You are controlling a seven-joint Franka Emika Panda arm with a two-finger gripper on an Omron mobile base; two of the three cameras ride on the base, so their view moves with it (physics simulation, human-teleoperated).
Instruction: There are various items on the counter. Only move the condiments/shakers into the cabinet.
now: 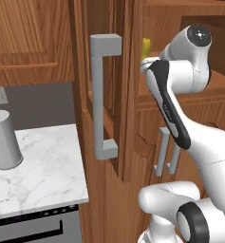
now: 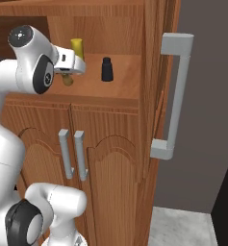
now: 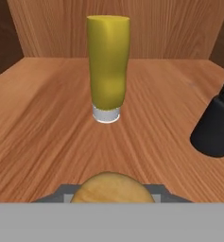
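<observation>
Two of the three condiments already stood on the wooden shelf [image 2: 113, 86] inside the cabinet [image 2: 149, 72]: the yellow bottle [image 3: 107, 68], cap down toward the back, and the black shaker [image 2: 107, 69] to its right and nearer the front edge. The third, the wooden shaker [image 3: 114, 188], was pinched in the gripper [image 2: 67, 77], its rounded tan top showing between the fingertips in the hand view, just above the near part of the shelf. By my reckoning only setting it down and letting go remained. The hand view gave the spacing on the shelf, with bare wood between the held shaker and the bottle. The right base view showed the white arm reaching in and a little of the tan shaker hanging below the gripper. The left base view alone showed the bench [image 1: 42, 166] with the grey canister [image 1: 4, 140] on it, rightly left there, and the open door with its long handle [image 1: 102, 95].
</observation>
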